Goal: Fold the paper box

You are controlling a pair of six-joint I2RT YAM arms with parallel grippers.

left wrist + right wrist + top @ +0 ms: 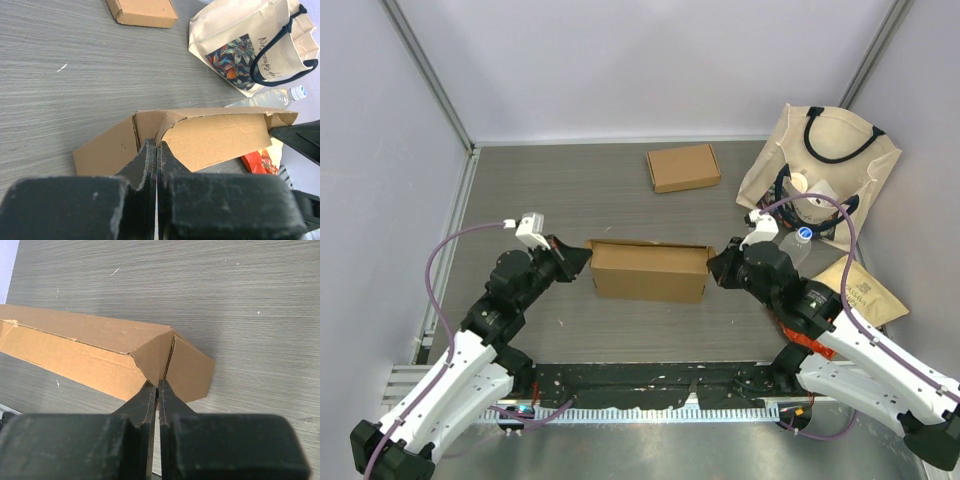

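Observation:
The brown paper box point(650, 272) lies half-formed across the middle of the table, long side left to right. My left gripper point(582, 262) is shut on its left end, with the fingertips pinched at the flap crease point(157, 145). My right gripper point(718, 265) is shut on its right end, pinching the seam between the two end flaps point(158, 384). In the left wrist view the box point(215, 135) shows its open inside. In the right wrist view the box point(90, 352) runs off to the left, and its end flap stands upright.
A second, shallow cardboard box point(683, 167) lies at the back centre. A cream tote bag point(820, 170) stands at the back right, with a water bottle point(798, 245) and a brown envelope point(865, 290) in front of it. A black mat point(650, 385) edges the near side.

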